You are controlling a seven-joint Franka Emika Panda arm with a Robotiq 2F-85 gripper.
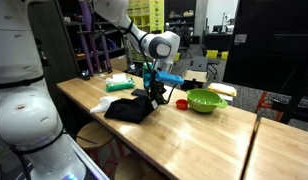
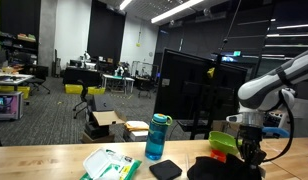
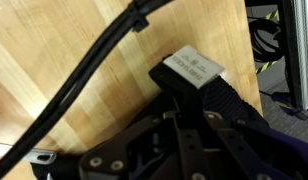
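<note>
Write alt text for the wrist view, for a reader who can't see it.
The gripper, its black linkage filling the bottom of the frame, sits close over a black cloth with a grey label, on a light wooden table. A black cable crosses the wood diagonally; the gripper is nearly shut.

In an exterior view the camera stands by the robot's base (image 1: 24, 110), raised, looking along the tabletop (image 1: 194, 135) from middling distance. In an exterior view the camera sits low at the tabletop's edge, facing across it into the hall (image 2: 84, 50), the arm (image 2: 269, 90) at the right border. Both exterior views share the bottle (image 2: 156, 138), bowl (image 1: 205, 100) and cloth (image 1: 129, 107). The wrist view looks down from very close on tabletop and cloth.
</note>
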